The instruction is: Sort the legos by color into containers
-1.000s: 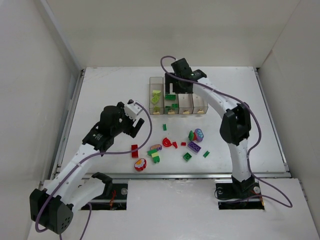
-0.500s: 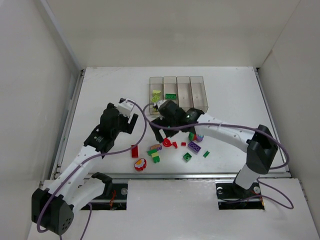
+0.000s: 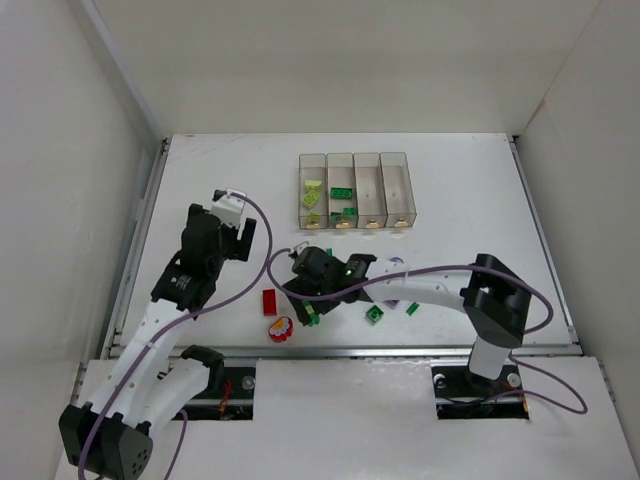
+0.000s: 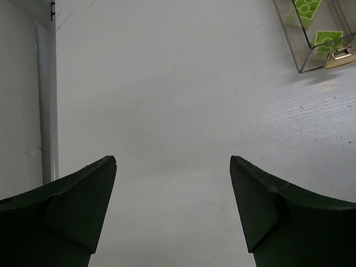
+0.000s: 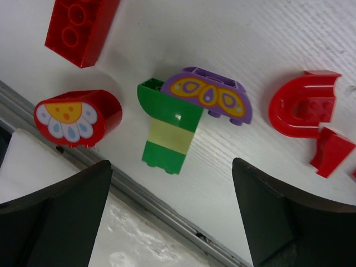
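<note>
White table point(image 4: 167, 83) lies under our spread left gripper point(image 4: 172, 167), containers point(image 4: 290, 28) at 1 o'clock. Our right gripper point(image 5: 169, 167), spread, hovers over the green stack point(image 5: 171, 130), long axis 12 to 6: flower piece point(image 5: 78, 118) at 9, red brick point(image 5: 80, 30) at 11, purple arch point(image 5: 207, 94) touching at 1, red arch point(image 5: 303, 108) at 3.

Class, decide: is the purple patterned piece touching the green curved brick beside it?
Touching. The right wrist view shows the purple patterned piece with its left end pressed against the green curved brick, with no gap between them.

We note red rounded plastic brick point(image 5: 78, 117), white-yellow daisy print; purple arched plastic piece point(image 5: 208, 97), orange teardrop pattern.
</note>
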You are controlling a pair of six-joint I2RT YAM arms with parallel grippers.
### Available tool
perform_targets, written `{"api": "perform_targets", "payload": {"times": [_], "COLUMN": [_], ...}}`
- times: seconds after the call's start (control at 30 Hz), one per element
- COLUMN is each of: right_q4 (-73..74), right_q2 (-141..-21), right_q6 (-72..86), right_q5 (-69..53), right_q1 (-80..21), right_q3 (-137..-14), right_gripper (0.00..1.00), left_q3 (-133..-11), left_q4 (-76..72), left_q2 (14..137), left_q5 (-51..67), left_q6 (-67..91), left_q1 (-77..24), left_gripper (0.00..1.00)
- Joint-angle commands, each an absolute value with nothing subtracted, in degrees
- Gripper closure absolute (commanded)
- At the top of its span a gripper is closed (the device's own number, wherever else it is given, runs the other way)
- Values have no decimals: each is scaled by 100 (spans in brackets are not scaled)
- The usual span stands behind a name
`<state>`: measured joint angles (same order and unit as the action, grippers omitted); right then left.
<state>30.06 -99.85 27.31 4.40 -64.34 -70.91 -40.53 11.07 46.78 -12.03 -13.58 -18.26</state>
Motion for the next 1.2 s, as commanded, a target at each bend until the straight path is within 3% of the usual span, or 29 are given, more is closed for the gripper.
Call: {"api": "perform_targets", "payload": {"times": [0.0, 0.17, 0.3, 0.4, 0.43, 0.53, 0.73, 0.9, 1.17], "right_q4": [2558, 2733, 2804, 3004, 3067, 3243, 3445, 3559, 3551], "right_q2": [-10291, -10678, -10854, -10907, -10968, -10812, -9643, -9149, -9396], "right_q6": [3032, 3172, 3173, 3120, 3120, 3120, 2822, 2453, 2320], "right_q5": [562, 825, 957, 1080, 1081, 1134, 1292, 1240, 942], "right_q1": [-6548, -6548, -6548, -6548, -6548, -6548, -6548, -6548, -6066], "right_q3": [-7339, -7532, -7638, -7761, -7822, -7875, -7805, -8226, -8551], "right_gripper": [7, 17, 36, 65, 82, 100, 100, 100, 100], "left_q3": [-4307, -4245, -4122, -4122, -4122, -4122, -4297, -4447, -5211], "left_q4": [1379, 1433, 1433, 1433, 1494, 1547, 1723, 1723, 2942], "left_q2": [4562, 4395, 4342, 4342, 4290, 4237, 3781, 3717, 4868], "left_q5": [-1063, -1011, -1011, -940, -880, -722, 1042, 3529, 4631], "left_q6": [-1239, -1178, -1125, -1125, -1125, -1177, -1967, -2804, -3875], "left_q1": [-1819, -1819, -1819, -1819, -1819, -1819, -1819, -1819, -1819], "left_gripper": [19, 19, 19, 19, 19, 23, 38, 36, 40]}}
